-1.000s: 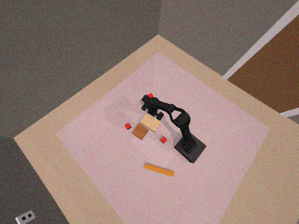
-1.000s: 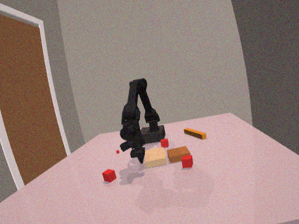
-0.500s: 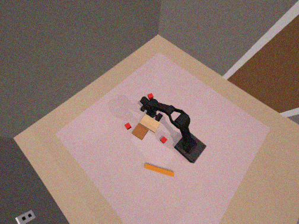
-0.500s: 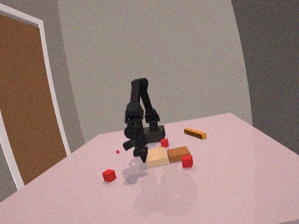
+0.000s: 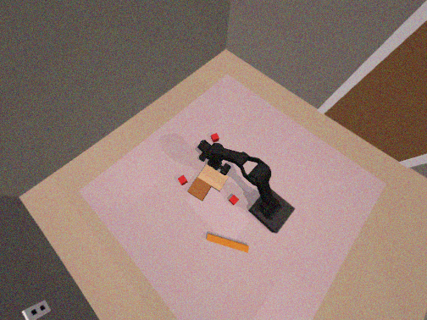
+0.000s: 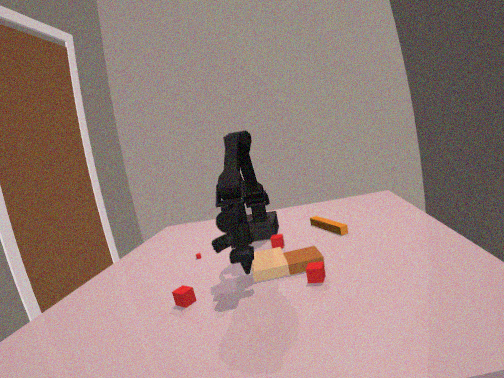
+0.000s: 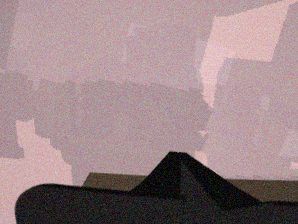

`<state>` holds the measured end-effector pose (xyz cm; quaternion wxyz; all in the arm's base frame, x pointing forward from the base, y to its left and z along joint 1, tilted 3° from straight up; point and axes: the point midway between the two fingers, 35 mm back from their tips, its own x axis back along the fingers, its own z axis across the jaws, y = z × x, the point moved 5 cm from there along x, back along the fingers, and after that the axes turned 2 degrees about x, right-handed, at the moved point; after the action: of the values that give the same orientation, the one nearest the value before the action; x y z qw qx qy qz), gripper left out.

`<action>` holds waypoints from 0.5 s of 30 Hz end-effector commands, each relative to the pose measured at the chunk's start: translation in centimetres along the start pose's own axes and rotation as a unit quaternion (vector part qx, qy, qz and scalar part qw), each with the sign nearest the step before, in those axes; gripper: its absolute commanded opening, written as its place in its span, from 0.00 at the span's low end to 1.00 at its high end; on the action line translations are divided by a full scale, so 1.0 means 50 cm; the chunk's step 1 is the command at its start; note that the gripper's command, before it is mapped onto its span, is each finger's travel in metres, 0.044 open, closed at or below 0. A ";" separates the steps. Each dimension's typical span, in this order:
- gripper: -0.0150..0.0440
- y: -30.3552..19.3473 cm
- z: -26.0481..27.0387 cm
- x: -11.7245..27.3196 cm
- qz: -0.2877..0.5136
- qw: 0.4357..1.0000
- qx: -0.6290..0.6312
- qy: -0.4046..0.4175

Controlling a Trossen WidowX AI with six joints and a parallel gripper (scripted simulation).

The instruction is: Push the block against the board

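Observation:
The brown square block (image 5: 199, 189) (image 6: 304, 259) and the longer light tan board (image 5: 213, 177) (image 6: 270, 264) lie flat, side against side, with no gap that I can see. Their outer edges at the far-left side in the top view look nearly in line, with a slight angle; exact evenness is hard to tell. My gripper (image 6: 247, 271) (image 7: 176, 160) is shut and empty, with its tip low at the board's side opposite the block. The wrist view shows the board's shaded side (image 7: 112, 180) just behind the fingertips. Contact is hidden.
Several small red cubes lie around: one beyond the gripper (image 5: 215, 137) (image 6: 184, 296), one beside the block (image 5: 182, 180) (image 6: 315, 272), one near the arm's base (image 5: 234, 199) (image 6: 277, 241), and a small one (image 6: 198, 256) at left. An orange bar (image 5: 227, 242) (image 6: 328, 225) lies farther off.

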<state>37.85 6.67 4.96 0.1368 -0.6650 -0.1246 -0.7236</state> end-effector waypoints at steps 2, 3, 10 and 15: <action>0.25 -0.002 -0.002 -0.004 0.007 1.000 0.003 -0.003; 0.25 0.001 -0.002 -0.004 0.007 1.000 0.003 -0.003; 0.25 0.024 -0.001 -0.004 0.006 1.000 0.003 -0.003; 0.25 0.040 0.000 -0.004 0.006 1.000 0.003 -0.003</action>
<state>38.30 5.35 4.90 0.1405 -0.6665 -0.1235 -0.7217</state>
